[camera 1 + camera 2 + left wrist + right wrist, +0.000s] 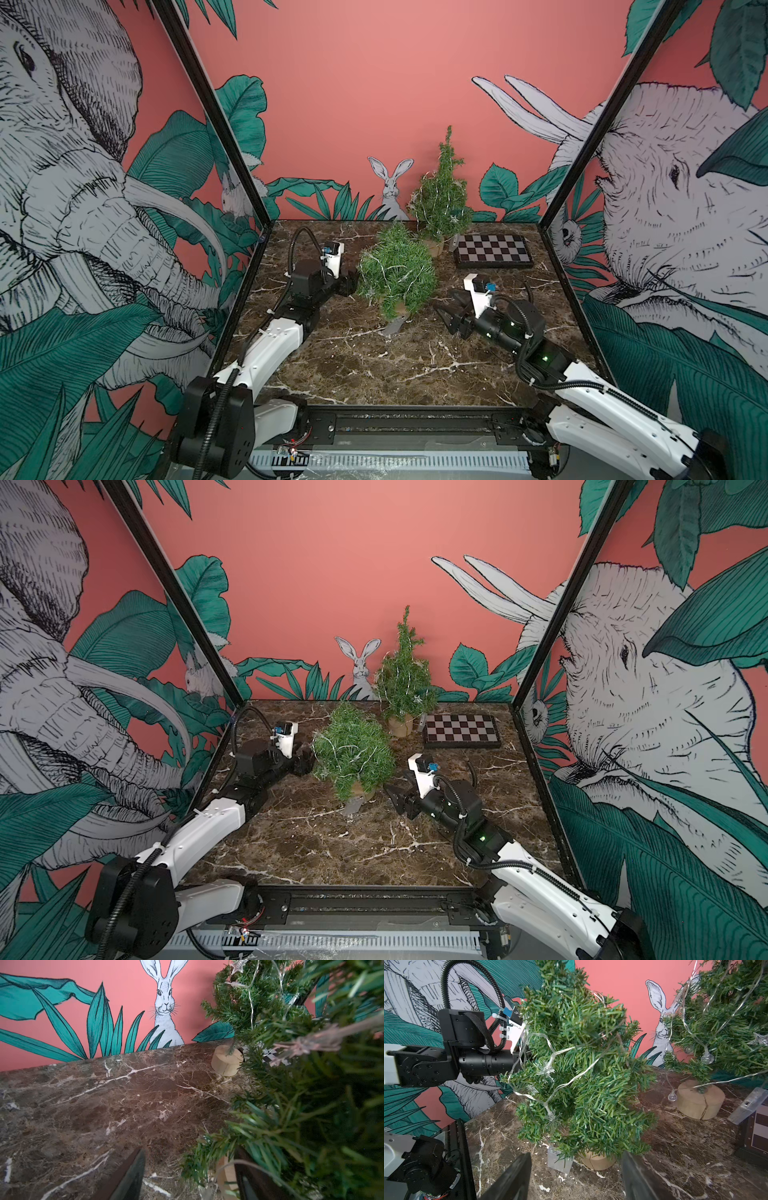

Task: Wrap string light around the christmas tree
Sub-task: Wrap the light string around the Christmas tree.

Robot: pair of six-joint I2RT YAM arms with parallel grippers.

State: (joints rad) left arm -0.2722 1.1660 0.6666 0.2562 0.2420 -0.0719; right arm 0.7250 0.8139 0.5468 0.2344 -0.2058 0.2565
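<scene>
L gripper (350, 283), jaws apart, at near tree's (395, 270) left, maybe touching needles; R gripper (446, 306) to tree's right, also apart.

Smooth, faintly glossy table (374, 365) of brown marble look, veined white. Bristly matt green plastic needles on the christmas tree (395, 270), over a base (596, 1162) of pale bare wood, cracked and unvarnished. Thin clear glossy wire and transparent plastic stars on the string light (545, 1070). Clear plastic battery box (560, 1164). Smooth satin chessboard (492, 249). Smooth white plastic arm shell (274, 345). Ribbed black plastic cable conduit (446, 985).
</scene>
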